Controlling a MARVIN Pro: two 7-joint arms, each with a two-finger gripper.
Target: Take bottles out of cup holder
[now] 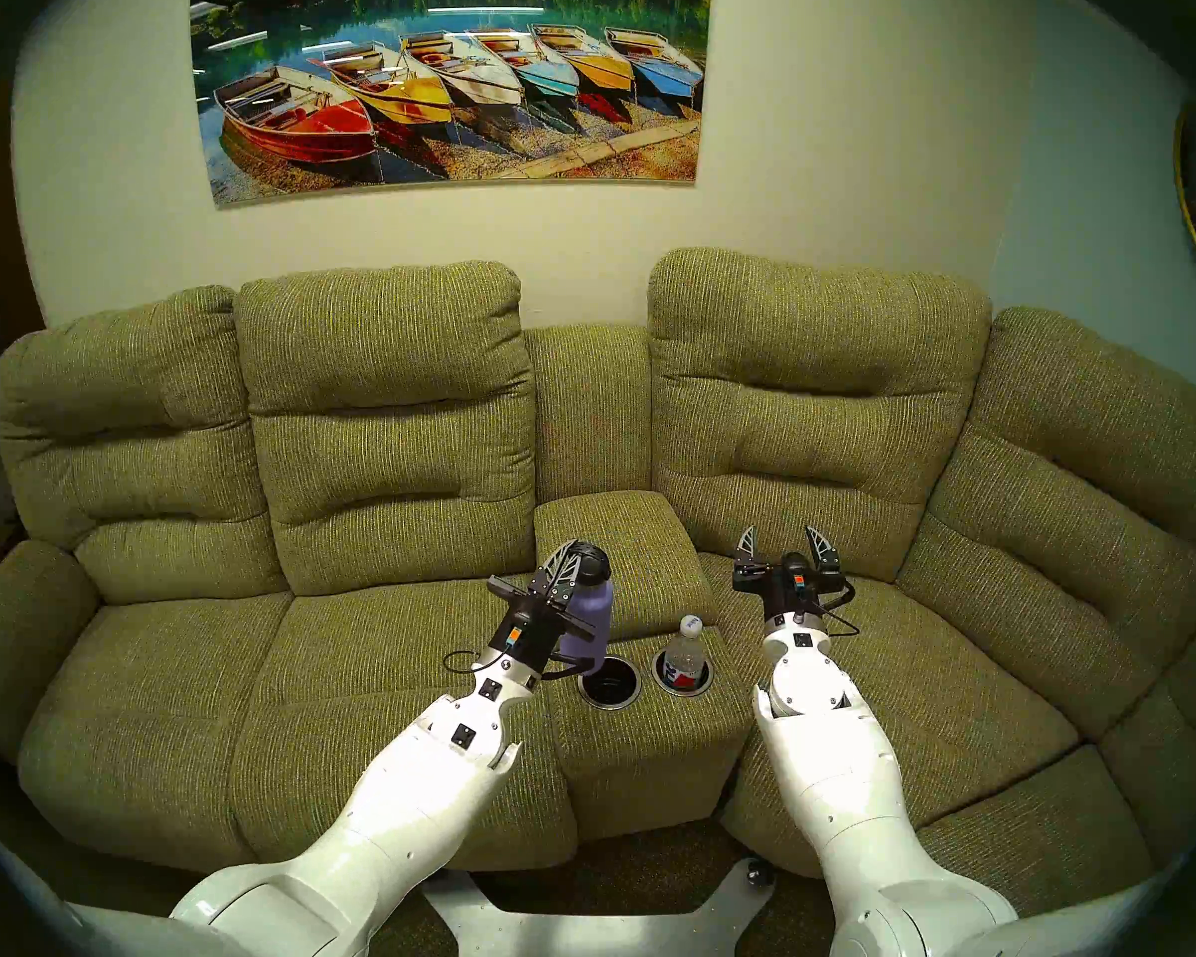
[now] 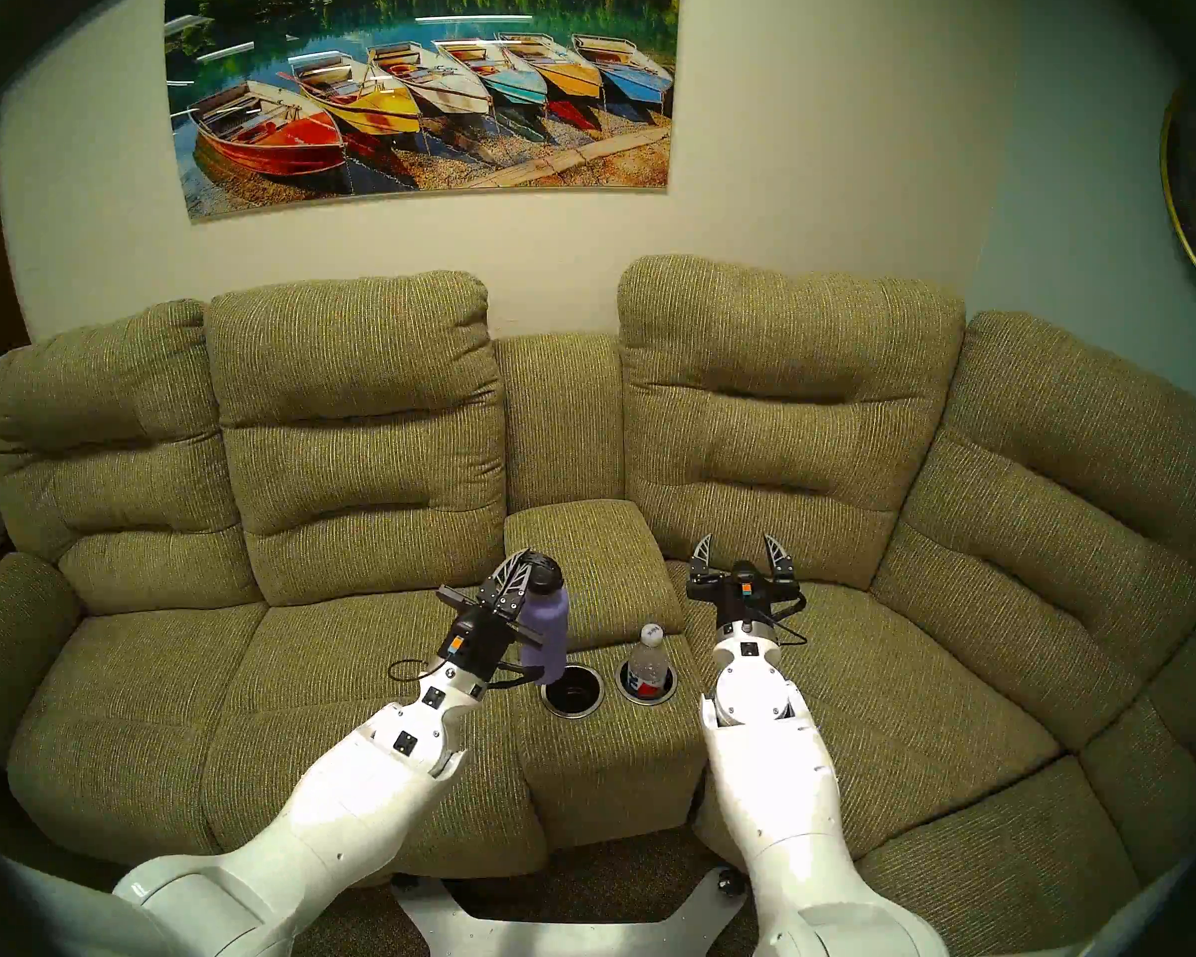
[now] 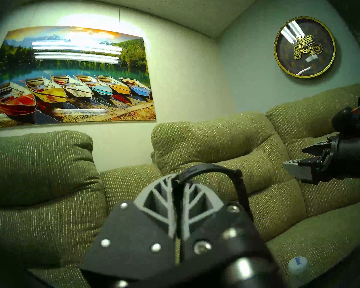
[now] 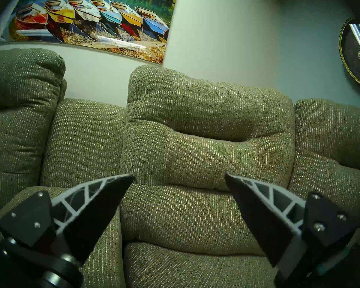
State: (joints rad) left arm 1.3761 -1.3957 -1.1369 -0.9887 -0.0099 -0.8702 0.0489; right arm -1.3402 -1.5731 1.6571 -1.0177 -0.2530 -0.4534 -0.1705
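Note:
A lavender flask (image 1: 590, 617) with a black cap hangs upright from my left gripper (image 1: 576, 554), which is shut on the cap's loop handle (image 3: 216, 169). The flask's base is level with the far-left rim of the left well (image 1: 609, 704) of the cup holder, and that well shows empty and black inside. A clear plastic bottle (image 1: 686, 648) with a white cap (image 3: 297, 264) and a red-white-blue label stands in the right well (image 1: 683, 691). My right gripper (image 1: 781, 538) hovers open and empty over the seat to the right of the console, pointing at the backrest (image 4: 206, 135).
The cup holder sits in an olive-green console (image 1: 643, 748) between two sofa seats, with a padded armrest lid (image 1: 616, 541) behind the wells. Soft seat cushions lie to the left (image 1: 374, 693) and right (image 1: 926, 693). A boat picture (image 1: 450, 85) hangs on the wall.

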